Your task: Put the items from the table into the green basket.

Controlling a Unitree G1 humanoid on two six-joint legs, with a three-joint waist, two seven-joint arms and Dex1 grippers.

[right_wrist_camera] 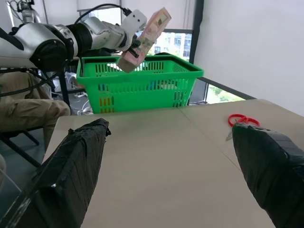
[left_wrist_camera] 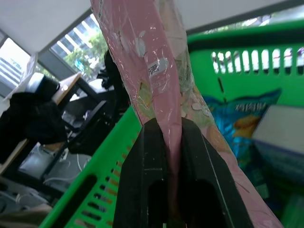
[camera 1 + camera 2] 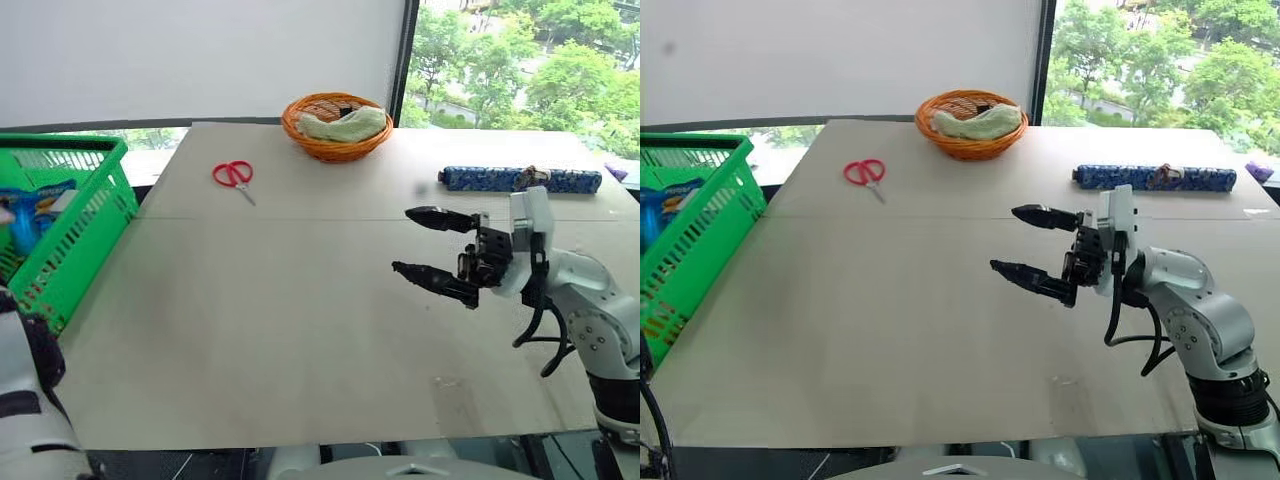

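The bright green plastic lattice shopping basket [image 3: 70, 215] stands off the left edge of the pale grey-beige desk [image 3: 300, 330], already holding a blue snack bag and other packs. Above its rim, the left tool [image 2: 172, 142] is clamped tight on the long clear-and-pink flowery packet [image 2: 156, 66], the two black fingers pinching its lower end while the rest slants up and outward; the right wrist view shows the packet hanging over the basket's far side. So the step in hand looks like the drop-off of the packet.

Right of the basket, on the desk's far half, lie the red-handled scissors [image 3: 234, 176], well apart from it. Further right, at the desk's far edge, sits a round orange wicker basket [image 3: 336, 126] with a pale green cloth inside, then a long blue patterned roll [image 3: 520, 180]. Farthest from the green basket, the right tool [image 3: 437, 246] hangs above the desk with its fingers spread wide, holding nothing.

Next, the left tool probably needs to lower the packet past the rim and let go, so the long packet doesn't catch on the lattice; the scissors remain to be fetched.
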